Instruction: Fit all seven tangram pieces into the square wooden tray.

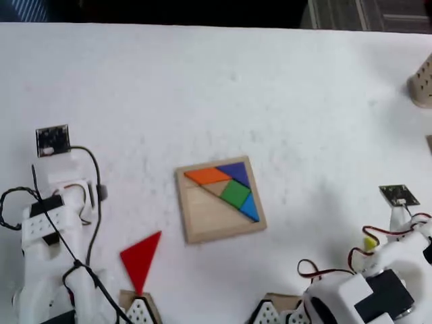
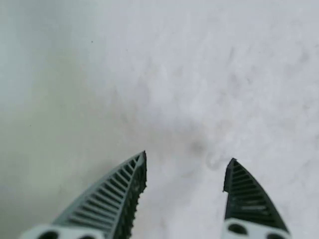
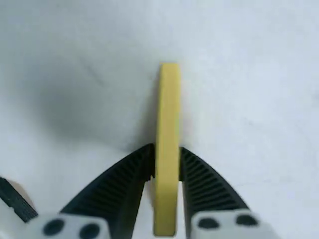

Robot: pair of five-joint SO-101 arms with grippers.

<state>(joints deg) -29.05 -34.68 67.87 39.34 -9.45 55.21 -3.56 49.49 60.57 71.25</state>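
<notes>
Currently I hold the yellow piece (image 3: 168, 99) edge-on, pinched in the right gripper (image 3: 167, 150), well apart from the tray (image 1: 206, 219). Left gripper (image 2: 184, 160) gapes wide over the table (image 2: 149, 74). Red triangle (image 1: 140, 258) lies loose. Next, I'd guess: carry yellow over and lay it flat.

White table (image 1: 202, 81), dark bg beyond (grey floor (image 1: 364, 13) far right)

Left tool (image 2: 188, 157) wide, right tool (image 3: 166, 148) tight.
</notes>
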